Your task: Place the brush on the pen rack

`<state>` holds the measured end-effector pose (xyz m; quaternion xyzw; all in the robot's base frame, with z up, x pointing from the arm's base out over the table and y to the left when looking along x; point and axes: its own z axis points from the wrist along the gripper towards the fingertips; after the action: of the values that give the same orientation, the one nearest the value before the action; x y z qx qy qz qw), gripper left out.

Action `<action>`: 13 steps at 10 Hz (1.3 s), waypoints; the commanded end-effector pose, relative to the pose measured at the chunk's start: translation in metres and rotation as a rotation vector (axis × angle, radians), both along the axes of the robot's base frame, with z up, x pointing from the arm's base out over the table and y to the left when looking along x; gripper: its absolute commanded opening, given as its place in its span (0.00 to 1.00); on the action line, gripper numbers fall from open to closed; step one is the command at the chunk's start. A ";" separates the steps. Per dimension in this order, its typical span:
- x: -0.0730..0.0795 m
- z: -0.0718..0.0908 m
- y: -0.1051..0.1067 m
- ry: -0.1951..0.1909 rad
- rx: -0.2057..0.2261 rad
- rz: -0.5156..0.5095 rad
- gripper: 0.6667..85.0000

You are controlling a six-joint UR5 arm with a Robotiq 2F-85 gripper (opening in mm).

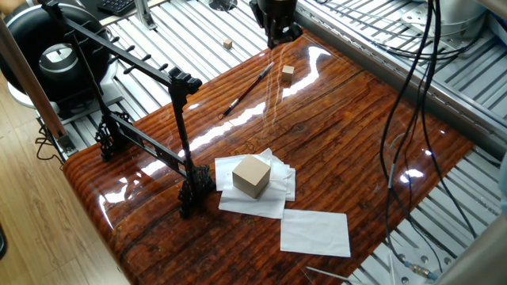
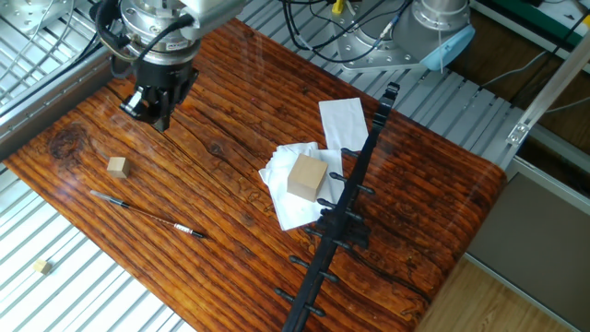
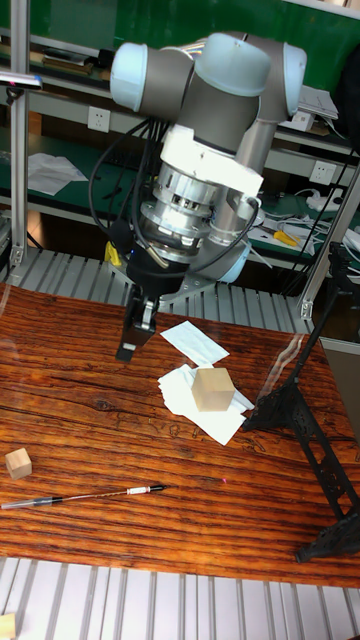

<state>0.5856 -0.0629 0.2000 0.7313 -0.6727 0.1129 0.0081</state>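
The brush (image 1: 249, 88) lies flat on the wooden table, a thin dark stick with a paler stretch, seen too as the brush (image 2: 146, 214) and the brush (image 3: 85, 496). My gripper (image 2: 153, 109) hangs above the table's corner, a fair way from the brush and past a small tan cube (image 2: 116, 166). It looks closed, with nothing between its fingers. From the other sides it shows as the gripper (image 1: 280, 36) and the gripper (image 3: 128, 345). The pen rack (image 1: 179, 89) stands at the opposite side of the table, with its pegged bar slanting; nothing rests on the pen rack (image 2: 354, 181).
A larger cardboard cube (image 2: 307, 175) sits on white paper sheets (image 2: 342, 116) beside the rack's foot. Another small cube (image 1: 227, 43) lies off the table on the metal slats. Black cables (image 1: 412, 87) hang over the table's right part.
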 end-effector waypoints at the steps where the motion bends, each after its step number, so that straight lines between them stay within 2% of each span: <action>1: -0.004 0.001 0.004 0.048 0.005 0.033 0.01; 3: 0.002 0.002 0.003 0.047 -0.011 0.034 0.01; 10: 0.013 0.002 0.011 0.054 -0.017 0.047 0.01; 13: 0.017 -0.001 0.011 0.041 -0.026 0.052 0.01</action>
<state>0.5983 -0.0544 0.1998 0.7506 -0.6515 0.1046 0.0339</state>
